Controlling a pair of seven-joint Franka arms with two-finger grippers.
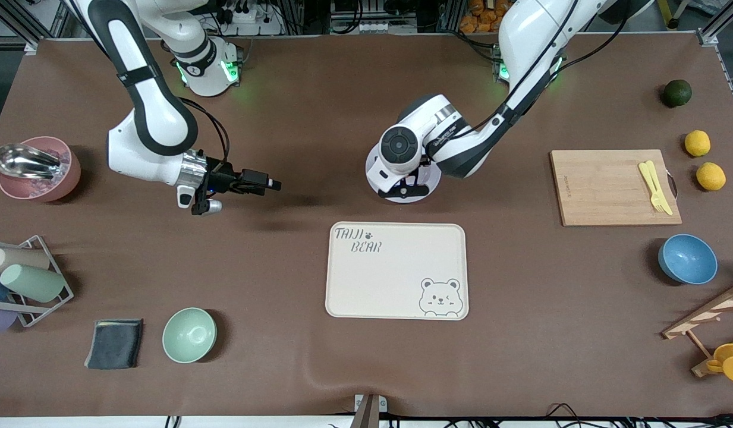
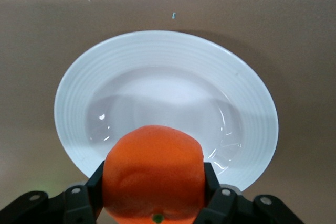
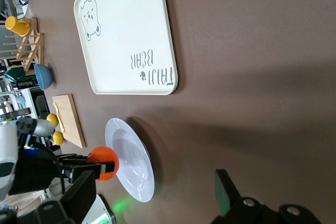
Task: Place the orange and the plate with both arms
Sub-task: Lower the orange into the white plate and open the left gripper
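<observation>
Grasped by the left gripper (image 2: 153, 203), the orange (image 2: 152, 169) is held over the plate (image 2: 252, 103), unreleased; the right gripper (image 1: 265, 183) is parked over bare table with fingers spread.

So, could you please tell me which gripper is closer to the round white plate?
Left. The left gripper hangs directly above the round white plate, shut on the small orange fruit. The right gripper hovers over bare table, toward the right arm's end, open.
</observation>
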